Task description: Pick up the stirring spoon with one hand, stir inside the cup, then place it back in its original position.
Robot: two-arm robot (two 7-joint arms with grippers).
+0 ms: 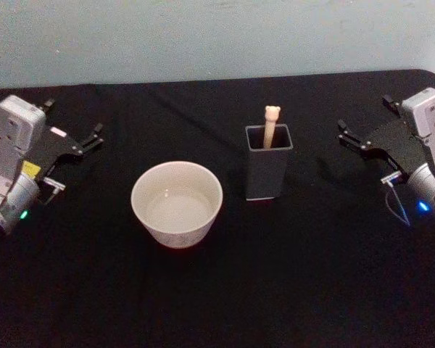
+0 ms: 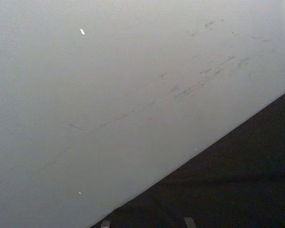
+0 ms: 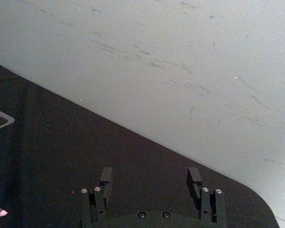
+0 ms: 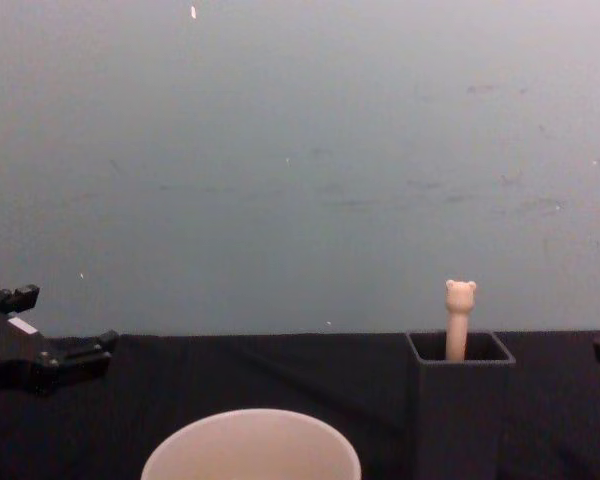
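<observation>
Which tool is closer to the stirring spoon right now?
Right. The right tool hangs open to the right of the stirring spoon in its holder; the left tool sits far left, beyond the cup.

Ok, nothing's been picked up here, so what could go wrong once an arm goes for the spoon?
1. Only the bear head and a short stretch of handle of the stirring spoon stand above the rim of the holder, so the right pincer, open at the table's right, may clip that tall, narrow holder and tip it.
2. The cup appears to hold liquid; brisk stirring might slop it over or shove the cup.
The left pincer sits parked at the left.
</observation>
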